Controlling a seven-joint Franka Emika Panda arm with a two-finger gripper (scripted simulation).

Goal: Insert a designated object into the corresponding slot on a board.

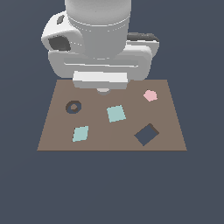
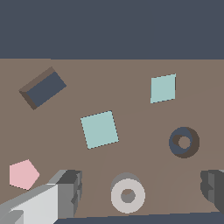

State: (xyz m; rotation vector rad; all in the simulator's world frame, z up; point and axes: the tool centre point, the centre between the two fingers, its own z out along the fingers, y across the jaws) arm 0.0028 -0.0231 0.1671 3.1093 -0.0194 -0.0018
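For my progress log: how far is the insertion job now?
Nothing looks done: the white ring lies on the board, not in the ring slot. In hand: the tool is open, its fingers either side of the ring, not gripping. Left: grasp, carry, insert.

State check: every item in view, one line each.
board: flat, under the arm
ring slot: empty
rectangular slot: empty
white ring: on the board between the fingers, not gripped
large teal square: flat on board
small teal square: flat
pink pentagon: flat
gripper: open
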